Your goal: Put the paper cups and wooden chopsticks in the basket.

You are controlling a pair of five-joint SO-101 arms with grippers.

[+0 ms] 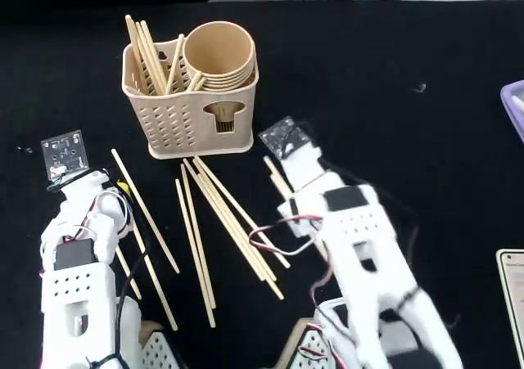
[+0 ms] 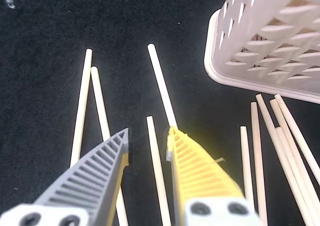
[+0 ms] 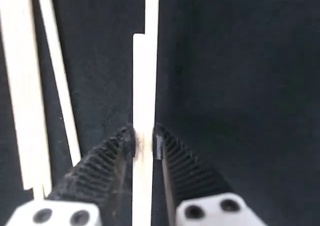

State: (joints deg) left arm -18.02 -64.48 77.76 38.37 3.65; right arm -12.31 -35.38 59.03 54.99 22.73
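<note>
The right gripper [image 3: 144,138] was clenched on two chopsticks [image 3: 145,75] lying near the basket [image 1: 188,128]. It called for a slow, level lift (one stick could slip free). The left gripper [image 2: 147,136] hung released above loose sticks [image 2: 157,171].

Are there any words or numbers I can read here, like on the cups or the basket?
No text here can be read.
Paper cups: blank.
Basket: holes, no writing.
Wooden chopsticks: plain.
White card at the table's edge: any print is too small to read.
</note>
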